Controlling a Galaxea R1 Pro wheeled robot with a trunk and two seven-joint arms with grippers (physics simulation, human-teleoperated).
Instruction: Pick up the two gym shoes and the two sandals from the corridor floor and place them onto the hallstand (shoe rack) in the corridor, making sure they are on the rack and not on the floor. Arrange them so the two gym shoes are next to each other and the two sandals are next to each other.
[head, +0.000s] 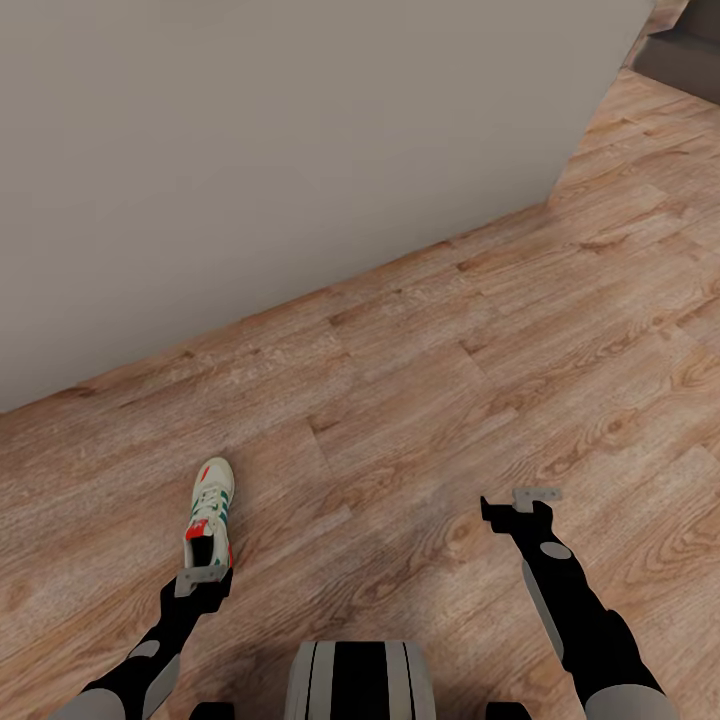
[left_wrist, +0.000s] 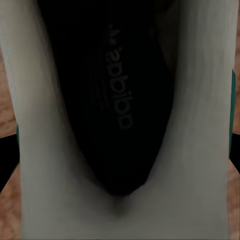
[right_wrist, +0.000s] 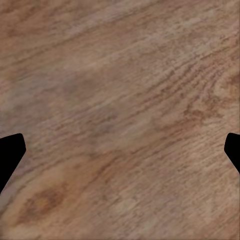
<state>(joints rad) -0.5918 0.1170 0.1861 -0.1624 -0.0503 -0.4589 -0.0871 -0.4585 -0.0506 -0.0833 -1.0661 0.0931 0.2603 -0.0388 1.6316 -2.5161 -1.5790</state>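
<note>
One white gym shoe (head: 211, 508) with green stripes and a red-orange heel lies on the wood-plank corridor floor (head: 450, 340), toe pointing away from me. My left gripper (head: 203, 580) is at its heel, open, with a finger on each side of it. In the left wrist view the shoe's white collar (left_wrist: 200, 125) and black insole lie between the dark fingertips (left_wrist: 6, 165) at the picture's edges. My right gripper (head: 517, 502) hangs open over bare floor (right_wrist: 120, 100), nothing between its fingers.
A plain pale-grey wall (head: 250, 150) runs diagonally close ahead and ends at a corner at the upper right. Beyond that corner sits a dark object (head: 690, 50). My own base (head: 360, 680) shows at the bottom.
</note>
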